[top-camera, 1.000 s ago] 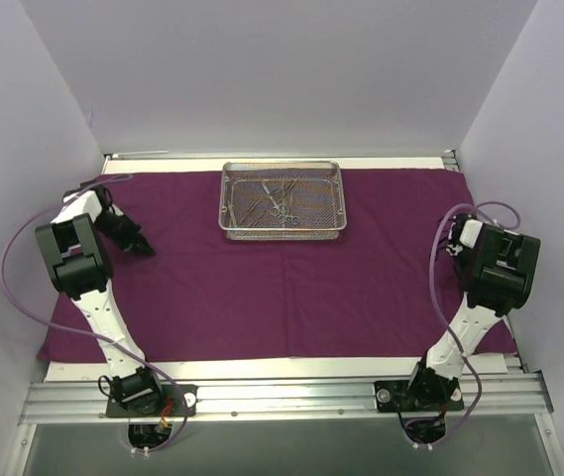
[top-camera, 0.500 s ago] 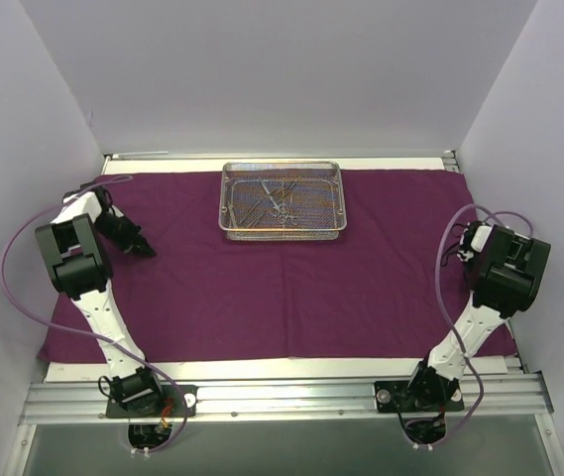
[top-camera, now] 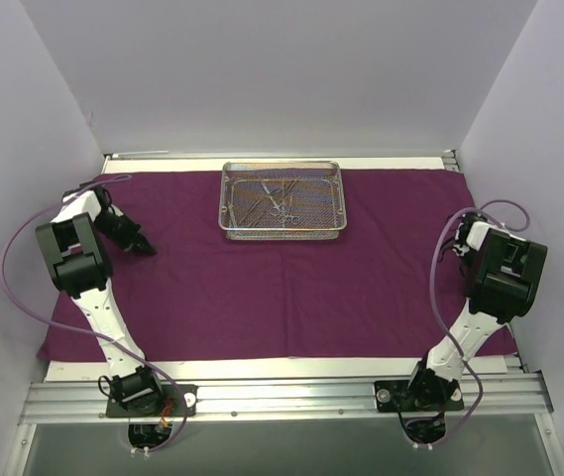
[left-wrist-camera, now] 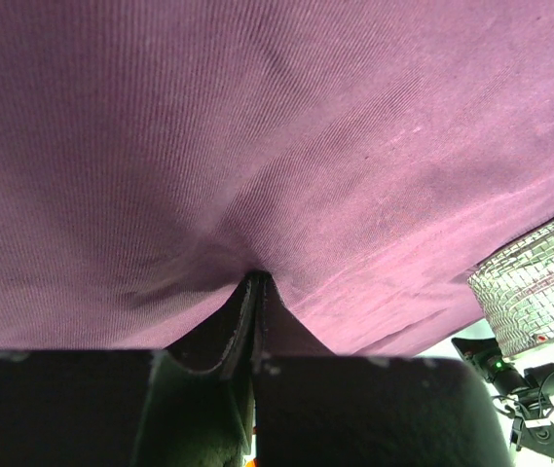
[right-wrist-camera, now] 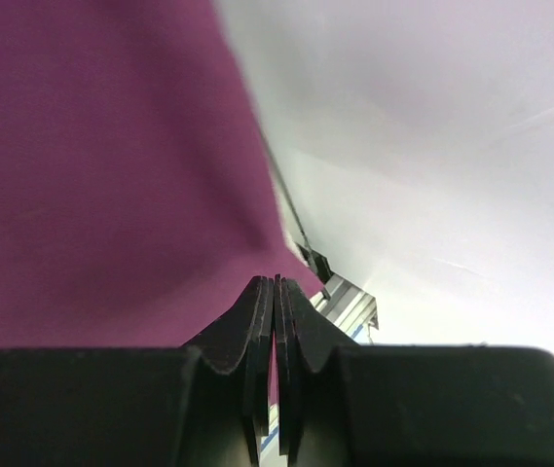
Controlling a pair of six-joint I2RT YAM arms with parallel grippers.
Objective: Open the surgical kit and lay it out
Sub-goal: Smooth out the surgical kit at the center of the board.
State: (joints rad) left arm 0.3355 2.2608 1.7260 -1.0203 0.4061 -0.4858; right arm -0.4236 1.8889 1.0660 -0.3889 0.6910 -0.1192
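The dark magenta cloth wrap [top-camera: 291, 288] lies spread flat over the table. On its far middle stands the silver wire-mesh tray [top-camera: 283, 236], with slim metal instruments [top-camera: 280, 203] lying inside. My left gripper [top-camera: 146, 248] is shut at the cloth's left side. In the left wrist view its tips [left-wrist-camera: 257, 279] press into the cloth [left-wrist-camera: 257, 126], which puckers slightly around them, and a corner of the tray [left-wrist-camera: 539, 282] shows at the right. My right gripper [top-camera: 460, 243] is near the cloth's right edge. It is shut [right-wrist-camera: 276, 282] with nothing between the jaws, just over the cloth [right-wrist-camera: 92, 175].
White walls close in the table on the left, back and right. An aluminium rail [top-camera: 282, 397] carrying both arm bases runs along the near edge. Purple cables loop beside each arm. A strip of bare white table [top-camera: 262, 369] shows in front of the cloth.
The right arm swung a little to the right, then drew slightly back, staying shut. The left arm, the cloth and the tray have not moved.
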